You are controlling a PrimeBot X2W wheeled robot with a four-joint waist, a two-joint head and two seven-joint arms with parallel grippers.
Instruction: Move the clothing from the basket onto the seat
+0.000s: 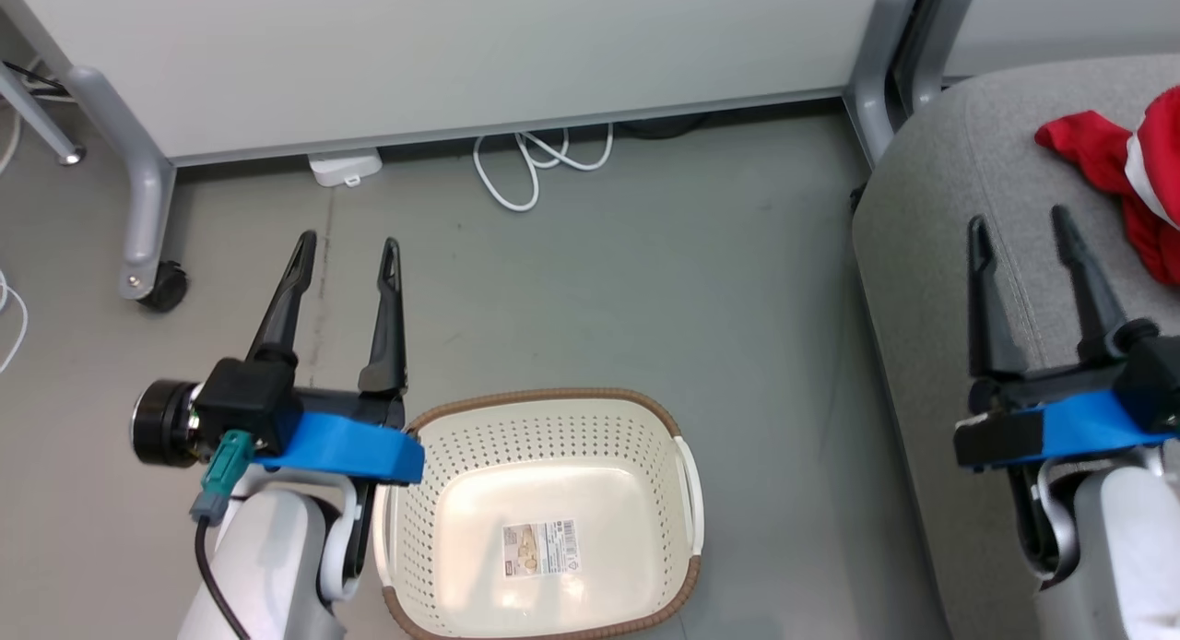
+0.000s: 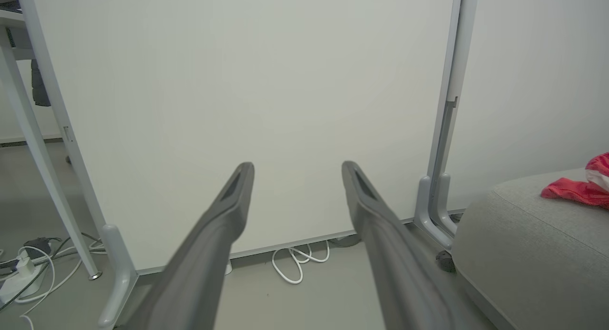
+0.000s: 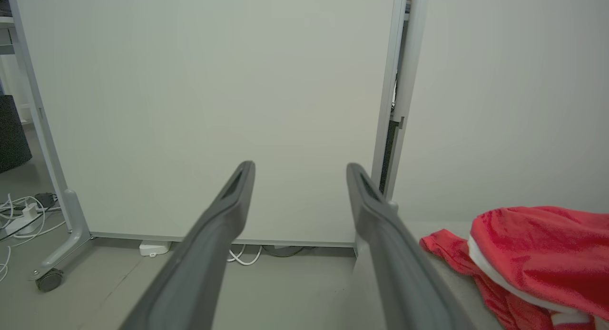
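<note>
Head view: basket [image 1: 553,396] on the floor, well apart from the clothing [image 1: 1125,170], which lies bunched on the seat [image 1: 940,207]; left gripper [image 1: 349,243] released beside the basket, right gripper [image 1: 1018,218] released above the seat.
Left wrist view: fingers [image 2: 228,211] spread, gripping nothing; clothing on the seat, far right.
Right wrist view: fingers [image 3: 223,211] spread; clothing just to their right.

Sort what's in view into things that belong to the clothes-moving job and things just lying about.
Job:
large light grey upholstered seat
red sports clothing with white trim, lying on it
cream perforated plastic basket with brown rim, empty of clothing

Lying about:
looped white cable
small white plastic box
pale wheeled partition panel
</note>
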